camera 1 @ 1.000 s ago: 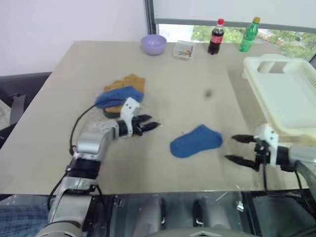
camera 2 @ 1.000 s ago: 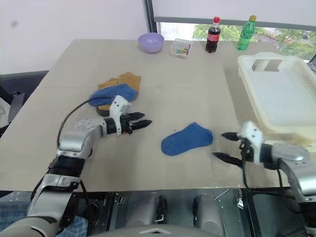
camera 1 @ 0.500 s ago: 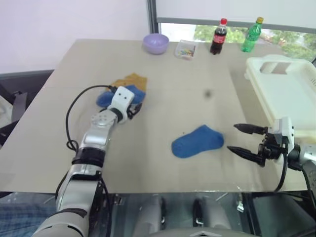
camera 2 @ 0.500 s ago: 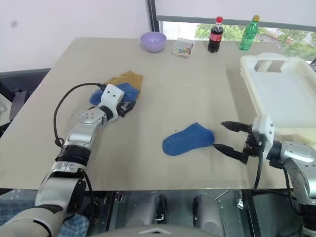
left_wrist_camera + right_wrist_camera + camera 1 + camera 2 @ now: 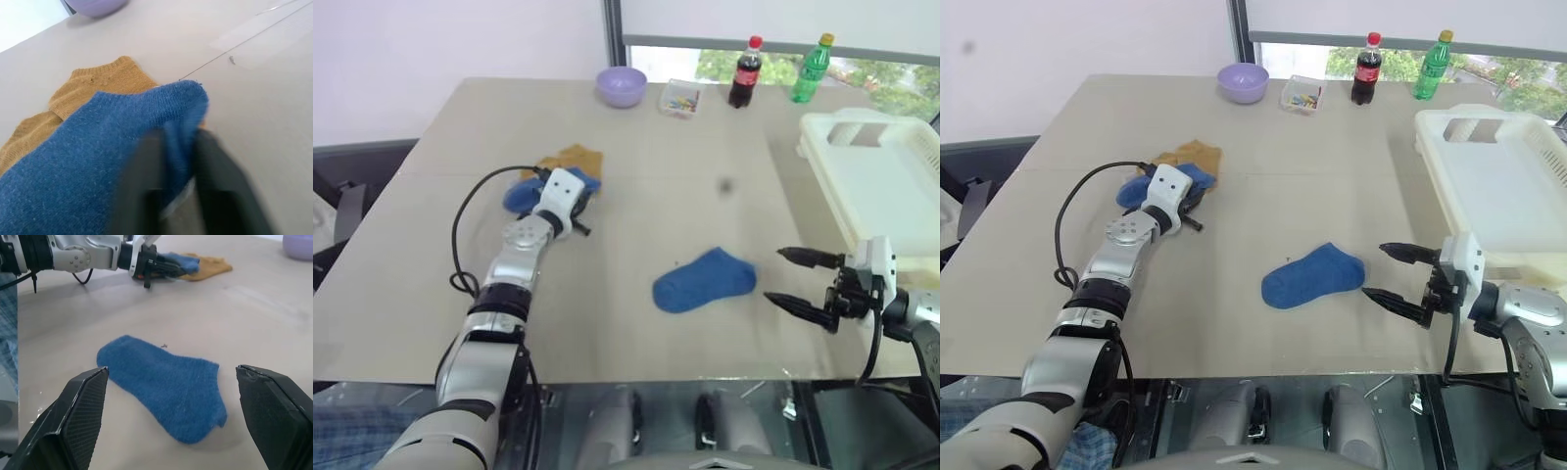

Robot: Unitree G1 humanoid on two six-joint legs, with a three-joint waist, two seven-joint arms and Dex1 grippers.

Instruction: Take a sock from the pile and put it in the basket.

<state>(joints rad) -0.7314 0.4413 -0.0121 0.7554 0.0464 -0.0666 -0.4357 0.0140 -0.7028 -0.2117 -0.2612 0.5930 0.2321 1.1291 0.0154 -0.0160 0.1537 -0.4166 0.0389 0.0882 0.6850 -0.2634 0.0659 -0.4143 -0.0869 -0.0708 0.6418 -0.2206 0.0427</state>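
The left gripper [image 5: 168, 191] had just pressed its black fingers together on the edge of the blue sock [image 5: 98, 161] lying on top of the pile [image 5: 553, 181], where half a second earlier they had been spread over it. From where I stood, that looked like the pinch that begins a pick: the sock was caught but not yet lifted, its body flat on the mustard-tan sock [image 5: 93, 85] beneath.

The pile sat at about nine o'clock on the tabletop [image 5: 636, 225]. The cream-white basket [image 5: 891, 196] stood well apart at three o'clock, so the sock had the whole width of the tabletop to cross.

A loose blue sock [image 5: 705, 282] lay alone near six o'clock, outside the basket. Just beside it, toward four o'clock, the right gripper [image 5: 803, 282] hung with its fingers spread wide, touching nothing.

A purple bowl [image 5: 621, 85], a small clear tray [image 5: 677, 98], a cola bottle [image 5: 744, 71] and a green bottle [image 5: 811, 69] lined the twelve o'clock edge.
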